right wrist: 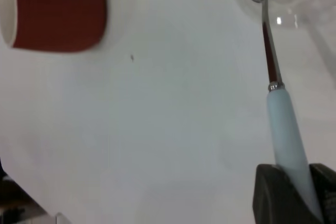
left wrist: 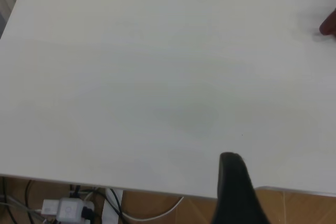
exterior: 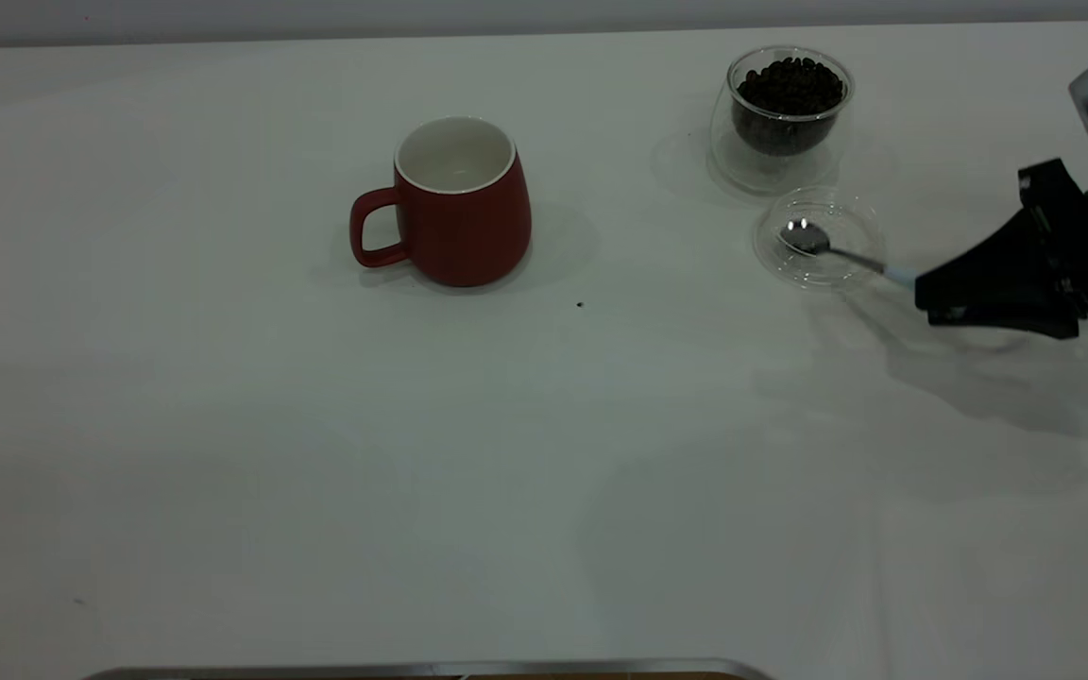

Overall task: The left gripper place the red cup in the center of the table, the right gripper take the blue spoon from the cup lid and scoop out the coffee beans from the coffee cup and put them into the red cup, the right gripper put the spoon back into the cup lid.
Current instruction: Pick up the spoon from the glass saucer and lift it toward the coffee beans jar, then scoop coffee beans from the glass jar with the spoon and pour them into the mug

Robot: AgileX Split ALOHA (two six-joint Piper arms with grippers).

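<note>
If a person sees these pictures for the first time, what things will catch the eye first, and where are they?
First comes the red cup, upright and empty near the middle of the white table, handle toward the left arm's side. Next, at the far right, the coffee cup full of coffee beans. Beside it the right gripper grips the handle of the blue spoon, whose bowl lies in the cup lid.
</note>
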